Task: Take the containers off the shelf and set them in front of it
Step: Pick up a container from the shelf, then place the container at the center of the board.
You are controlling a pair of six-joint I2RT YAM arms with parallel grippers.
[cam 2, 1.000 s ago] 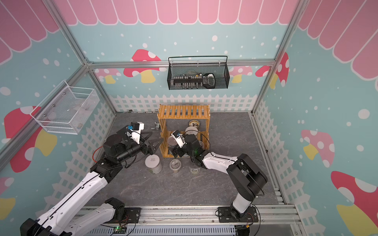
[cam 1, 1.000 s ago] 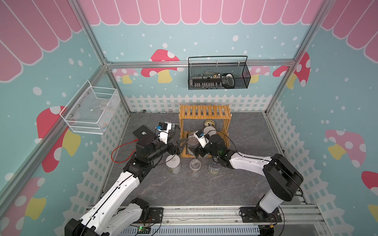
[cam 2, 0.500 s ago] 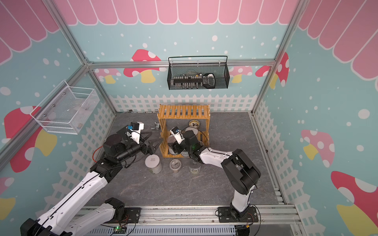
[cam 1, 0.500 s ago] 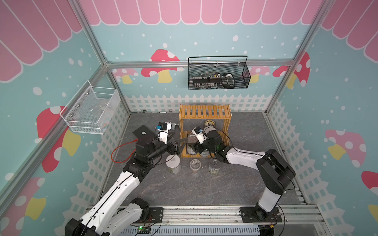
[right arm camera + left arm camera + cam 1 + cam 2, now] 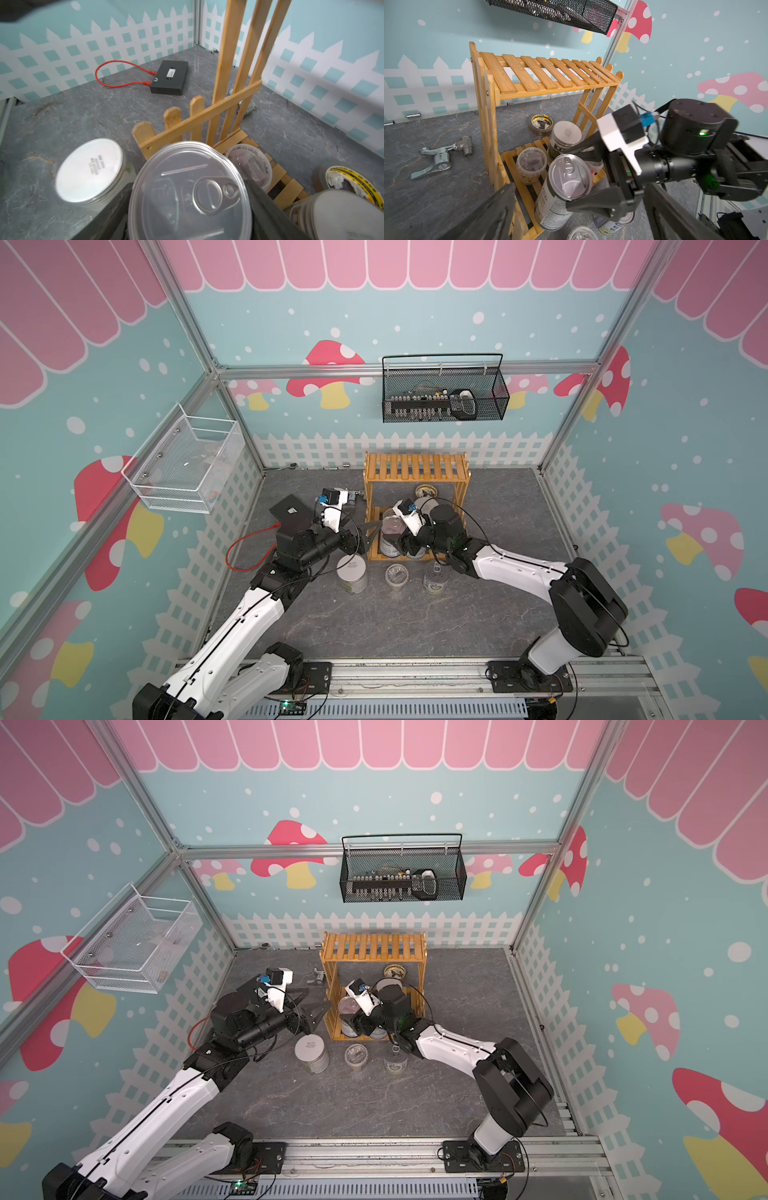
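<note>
The wooden shelf (image 5: 415, 466) (image 5: 374, 946) stands at the back of the table. Just above its lower tier my right gripper (image 5: 395, 537) (image 5: 187, 207) is shut on a pull-tab tin (image 5: 390, 526) (image 5: 568, 180) (image 5: 187, 193) with a clear cover, which leans in the left wrist view. A white-lidded jar (image 5: 566, 135) and a clear jar (image 5: 531, 163) stand on the same tier. In front of the shelf stand a white-lidded jar (image 5: 352, 572), a clear jar (image 5: 396, 574) and a tin (image 5: 435, 576). My left gripper (image 5: 374, 531) (image 5: 322, 1011) hangs open at the shelf's left side, holding nothing.
A roll of tape (image 5: 540, 123) lies on the floor under the shelf's top tier. A black box (image 5: 169, 76) with a red cable and a metal tap fitting (image 5: 440, 158) lie left of the shelf. A black wire basket (image 5: 444, 393) and a white mesh basket (image 5: 183, 464) hang on the walls.
My right gripper has shut on the pull-tab tin. The left arm has stayed put.
</note>
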